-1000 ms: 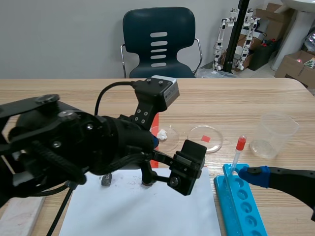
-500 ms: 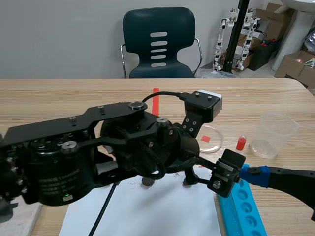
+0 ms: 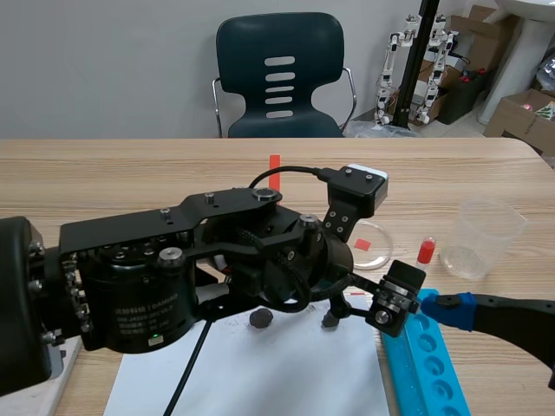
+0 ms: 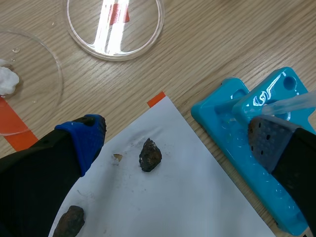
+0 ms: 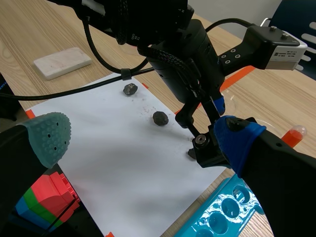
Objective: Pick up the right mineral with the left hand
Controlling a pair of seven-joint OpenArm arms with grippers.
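Bench [image 3: 130, 173]: light wood grain.
Wall [image 3: 104, 69]: plain grey.
Chair [image 3: 279, 74]: dark teal, slotted back, beyond far edge.
Boxes [image 3: 520, 113]: cardboard, past far right corner.

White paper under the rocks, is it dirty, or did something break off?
A little. A small tan chip and faint dark specks lie on the white paper, just beside the right mineral. They look like crumbs shed from it.
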